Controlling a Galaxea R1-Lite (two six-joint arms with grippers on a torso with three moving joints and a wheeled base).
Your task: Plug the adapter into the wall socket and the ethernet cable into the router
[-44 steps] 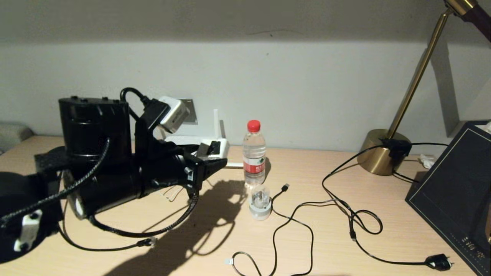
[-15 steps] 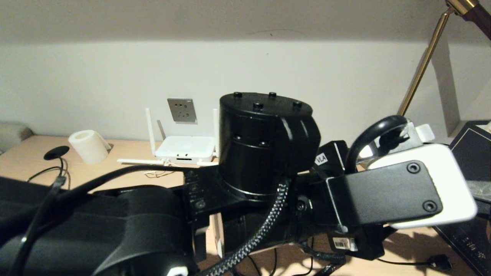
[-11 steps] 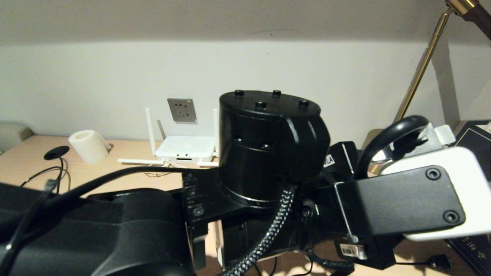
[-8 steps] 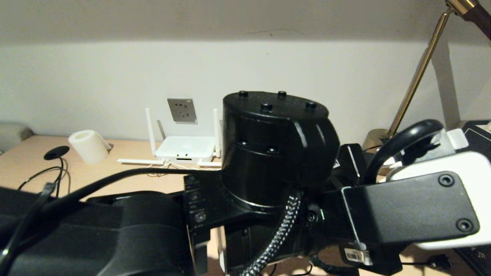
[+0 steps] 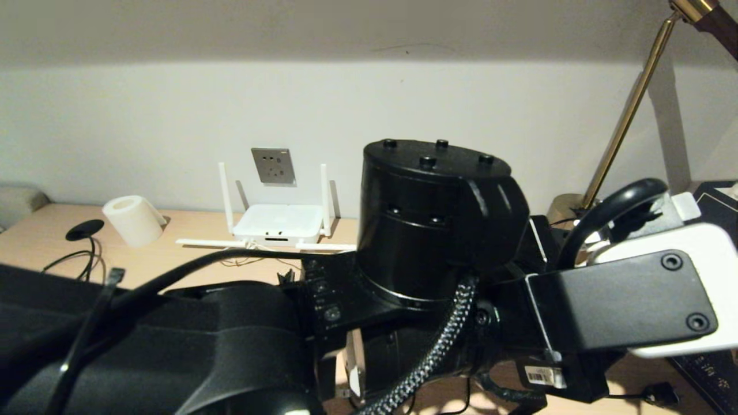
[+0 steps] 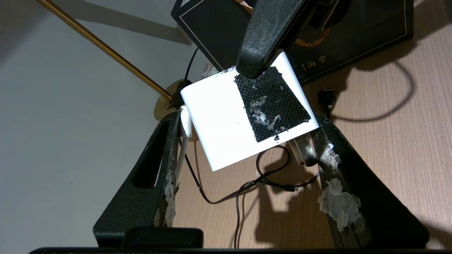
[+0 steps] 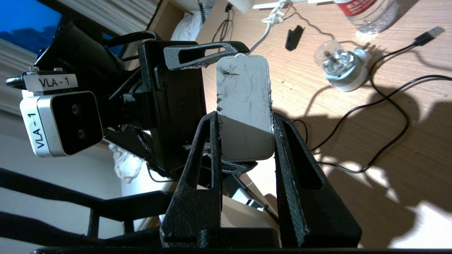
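While both pincers clamp the adapter (image 7: 244, 109) above the table (image 7: 388, 116), right pincer (image 7: 243, 141) across its narrow sides and left pincer (image 6: 247, 116) across its width, the left should release only once the right's grip is square.

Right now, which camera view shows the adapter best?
The right wrist view: the adapter stands clear between the right gripper fingers, its cord end showing. The left wrist view gives one broad face, partly covered by a finger. In the head view the left arm hides it.
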